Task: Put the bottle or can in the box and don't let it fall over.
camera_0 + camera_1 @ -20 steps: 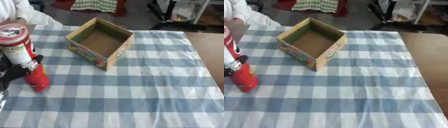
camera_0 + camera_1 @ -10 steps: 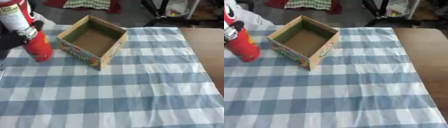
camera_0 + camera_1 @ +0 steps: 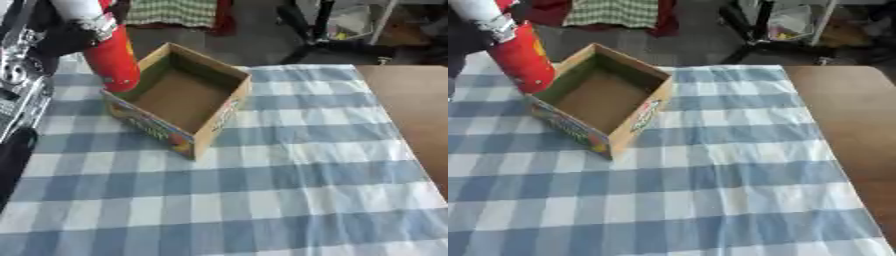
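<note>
Can (image 3: pixel 112 60) first: it is a tall red cylinder with a white upper part, tilted so its top leans toward the upper left, and it hangs in the air rather than standing on anything. Your left hand (image 3: pixel 66 37) holds it near the top left corner of the view — dark fingers curled round the upper part of the can, with the red lower end sticking out below and to the right of the hand. That lower end sits over the near-left wall of the box (image 3: pixel 179 97), just at its rim; whether it touches the cardboard I cannot tell. The box is an open cardboard carton with printed sides, lying below and to the right of your hand on the blue-and-white checked cloth (image 3: pixel 289 175) that covers the counter, its brown floor bare. Beyond the cloth's right edge the counter's brown top (image 3: pixel 842 110) shows. Your right hand appears in neither view.
</note>
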You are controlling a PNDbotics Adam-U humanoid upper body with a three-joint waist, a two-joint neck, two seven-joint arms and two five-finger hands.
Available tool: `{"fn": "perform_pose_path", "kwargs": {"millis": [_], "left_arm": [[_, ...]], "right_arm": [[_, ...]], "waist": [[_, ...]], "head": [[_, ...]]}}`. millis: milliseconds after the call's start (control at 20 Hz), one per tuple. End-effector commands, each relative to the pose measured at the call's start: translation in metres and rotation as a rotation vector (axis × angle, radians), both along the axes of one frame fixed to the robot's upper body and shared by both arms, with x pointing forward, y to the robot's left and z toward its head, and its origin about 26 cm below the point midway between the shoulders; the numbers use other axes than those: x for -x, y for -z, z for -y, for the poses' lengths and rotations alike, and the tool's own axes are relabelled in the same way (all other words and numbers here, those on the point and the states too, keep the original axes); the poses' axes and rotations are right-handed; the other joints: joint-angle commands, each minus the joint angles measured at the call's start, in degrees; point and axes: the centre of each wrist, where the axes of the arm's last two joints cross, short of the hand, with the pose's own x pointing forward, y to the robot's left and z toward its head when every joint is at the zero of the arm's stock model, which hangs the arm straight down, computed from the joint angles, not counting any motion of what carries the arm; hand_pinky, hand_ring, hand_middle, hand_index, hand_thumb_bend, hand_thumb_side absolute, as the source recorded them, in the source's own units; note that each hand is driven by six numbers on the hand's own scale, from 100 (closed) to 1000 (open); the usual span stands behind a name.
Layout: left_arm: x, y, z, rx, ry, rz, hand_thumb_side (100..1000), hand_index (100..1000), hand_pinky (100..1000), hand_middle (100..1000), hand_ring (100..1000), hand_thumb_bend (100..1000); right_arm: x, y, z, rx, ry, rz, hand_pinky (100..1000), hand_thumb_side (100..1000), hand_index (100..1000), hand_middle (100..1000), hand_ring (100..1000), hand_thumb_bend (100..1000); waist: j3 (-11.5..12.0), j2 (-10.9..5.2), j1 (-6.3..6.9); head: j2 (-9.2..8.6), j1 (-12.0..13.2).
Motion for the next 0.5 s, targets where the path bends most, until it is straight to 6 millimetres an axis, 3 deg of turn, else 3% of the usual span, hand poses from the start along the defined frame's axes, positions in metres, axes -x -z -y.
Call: {"fn": "perform_pose_path", "kwargs": {"millis": [50, 250, 500], "left_arm": [[-0.005, -0.018, 0.000, -0.012, -0.014, 0.044, 100, 449, 1000, 530, 711, 263], [-0.017, -0.020, 0.003, -0.003, -0.030, 0.044, 100, 450, 1000, 530, 714, 266], [-0.031, -0.007, 0.007, 0.002, -0.061, 0.018, 100, 456, 1000, 536, 723, 294]], "right_arm": [[0.001, -0.011, -0.002, 0.020, -0.026, 0.034, 887, 713, 813, 818, 1000, 100], [-0.001, -0.016, -0.008, 0.014, -0.054, 0.048, 887, 716, 813, 817, 1000, 100], [-0.004, -0.022, -0.013, 0.008, -0.083, 0.069, 887, 719, 812, 817, 1000, 100]], "waist": [[-0.76, -0.64, 0.27], [-2.73, 0.09, 0.69], [-4.83, 1.00, 1.05]], "head": [[-1.64, 0.80], [-2.32, 1.81], [-2.74, 2.85]]}}
